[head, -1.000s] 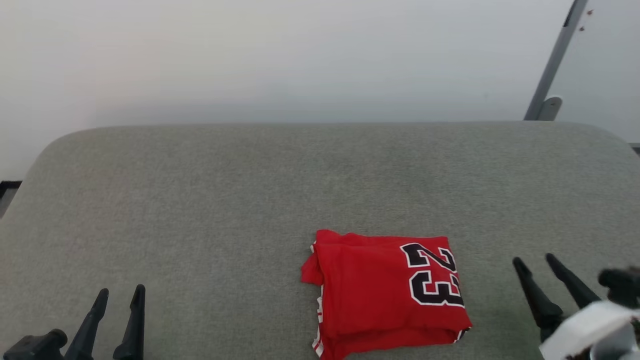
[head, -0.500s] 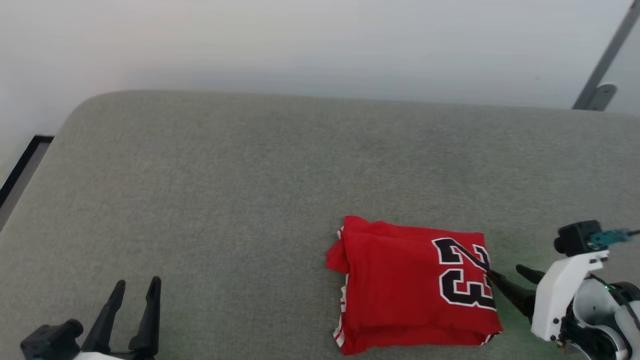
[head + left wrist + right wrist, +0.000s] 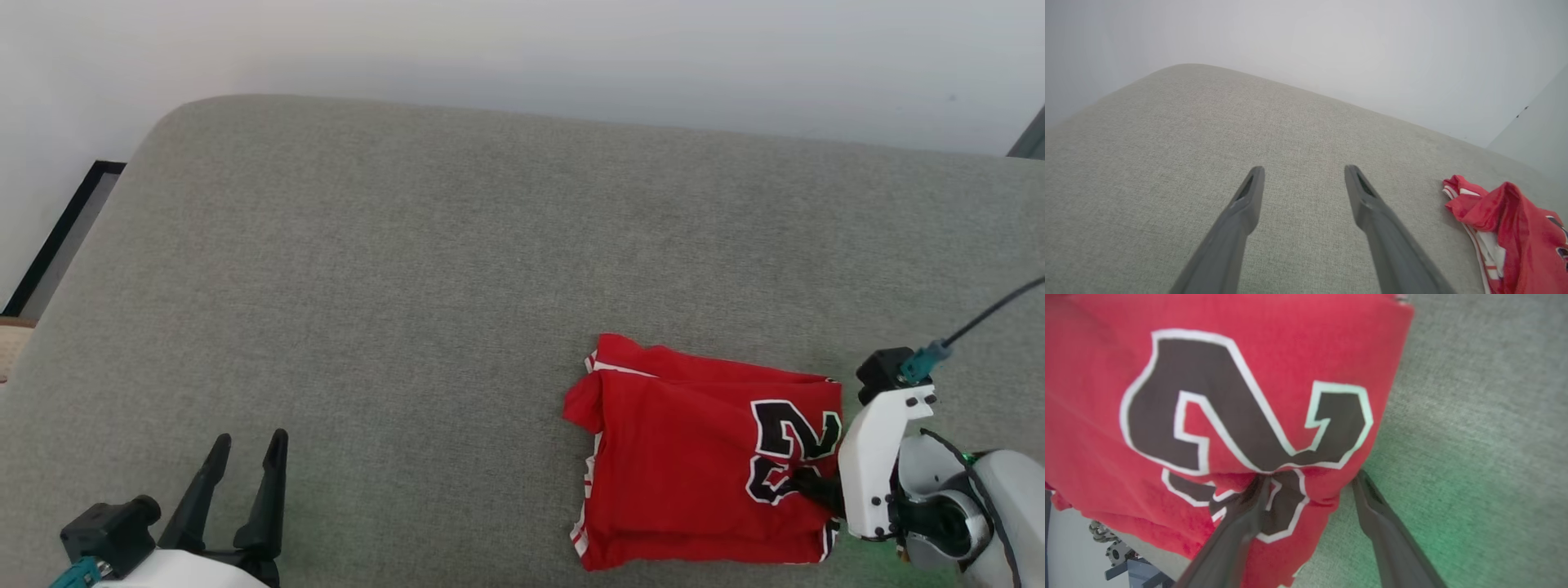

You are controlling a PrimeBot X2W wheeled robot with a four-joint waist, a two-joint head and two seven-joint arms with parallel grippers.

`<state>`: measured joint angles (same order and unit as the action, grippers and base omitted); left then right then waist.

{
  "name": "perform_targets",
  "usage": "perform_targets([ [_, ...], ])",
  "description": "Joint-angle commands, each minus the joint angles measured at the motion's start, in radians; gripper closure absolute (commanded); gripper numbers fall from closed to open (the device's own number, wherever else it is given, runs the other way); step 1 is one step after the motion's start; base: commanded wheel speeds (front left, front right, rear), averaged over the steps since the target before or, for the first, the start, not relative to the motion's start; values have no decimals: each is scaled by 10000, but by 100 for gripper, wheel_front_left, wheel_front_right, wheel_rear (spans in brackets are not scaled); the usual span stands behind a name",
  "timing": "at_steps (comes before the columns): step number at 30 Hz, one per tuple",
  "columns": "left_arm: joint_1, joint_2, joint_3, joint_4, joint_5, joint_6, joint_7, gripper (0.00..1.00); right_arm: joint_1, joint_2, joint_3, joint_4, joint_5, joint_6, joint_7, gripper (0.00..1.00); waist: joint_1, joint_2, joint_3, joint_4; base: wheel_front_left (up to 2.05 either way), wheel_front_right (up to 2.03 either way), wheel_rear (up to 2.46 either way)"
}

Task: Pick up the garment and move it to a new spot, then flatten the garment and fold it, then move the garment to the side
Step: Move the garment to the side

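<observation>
Right wrist view shows what the head view hides: the right gripper [image 3: 1310, 477], spread wide, presses one finger into the garment [image 3: 1290, 347] at its right edge, bunching the number; the other finger lies on the grey cushion [image 3: 1474, 416]. Head view puts the folded garment near right and the left gripper [image 3: 251, 438], also spread, near left. A second ago the right gripper stood clear of the cloth.

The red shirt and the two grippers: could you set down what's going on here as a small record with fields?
garment: red, folded, lying on the grey padded surface
number: black with white outline, near the garment's right edge
left gripper: open, over bare surface, apart from the garment
right gripper: open, one finger pressing the fabric at the number, the other beside the garment's edge
grasp: not yet closed
</observation>
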<state>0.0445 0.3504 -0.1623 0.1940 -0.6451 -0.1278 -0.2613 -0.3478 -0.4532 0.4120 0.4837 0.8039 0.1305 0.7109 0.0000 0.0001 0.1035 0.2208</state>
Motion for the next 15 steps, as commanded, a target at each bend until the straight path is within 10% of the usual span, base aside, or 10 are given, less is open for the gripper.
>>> perform_targets([
  [1,-147,-2,-38,37,-117,-32,-48,0,146,407,389,251,-57,3,213,0,0,-1,37,79,0,0,0],
  [2,-174,-3,-62,47,-93,-32,-48,0,121,452,445,355,-63,3,290,9,0,-1,47,102,0,0,0],
  [3,-207,-12,-82,65,-121,-32,-48,0,81,487,544,365,-50,5,336,90,0,-1,57,124,0,0,0],
  [4,-228,-11,-80,84,-142,-32,-48,0,41,456,644,325,-92,15,351,100,0,-1,67,133,0,0,0],
  [15,-675,177,-162,76,-459,-32,-48,0,-789,-625,27,-800,-485,-14,-128,100,0,-1,341,-372,0,0,0],
])
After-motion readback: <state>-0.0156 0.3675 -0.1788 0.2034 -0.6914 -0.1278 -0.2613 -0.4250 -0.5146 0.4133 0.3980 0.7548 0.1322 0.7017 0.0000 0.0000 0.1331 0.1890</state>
